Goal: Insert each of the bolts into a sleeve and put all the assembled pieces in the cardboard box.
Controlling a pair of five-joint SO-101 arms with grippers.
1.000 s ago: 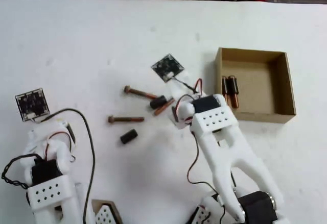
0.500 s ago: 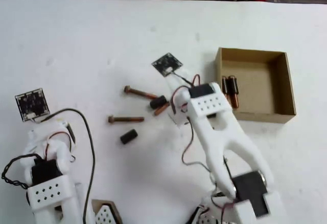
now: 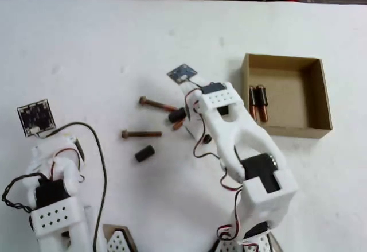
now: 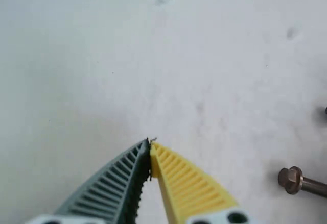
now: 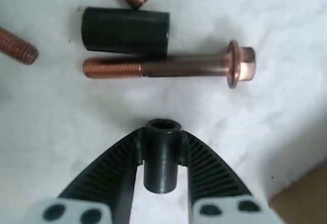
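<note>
At the near-left corner of the surface (image 3: 86,45) the left hand (image 4: 149,150) is pinched on nothing, its fingers meeting at the tips, with a bolt head (image 4: 291,179) off to one side. That arm has not stirred in the last second.

The right arm has moved. It has swung away from the cardboard box (image 3: 324,100) toward the middle of the surface and now hangs over the loose parts. The right hand (image 5: 162,134) is clamped narrow on a black sleeve (image 5: 162,157) with its open bore facing outward. Just ahead of it a copper bolt (image 5: 168,67) lies crosswise, and a second sleeve (image 5: 125,30) lies alongside the bolt, very close or touching.

Toward the left lie a third sleeve (image 3: 144,153) and another bolt (image 3: 140,133), apart from each other, with a farther bolt (image 3: 155,103) beyond them. Near the right edge, the box holds two assembled pieces (image 3: 258,103).

The swing suggests the next pairing is starting. The bolt lies broadside to the bore, so one of the two must likely be turned before they can mate. Three bolts appear to remain.
</note>
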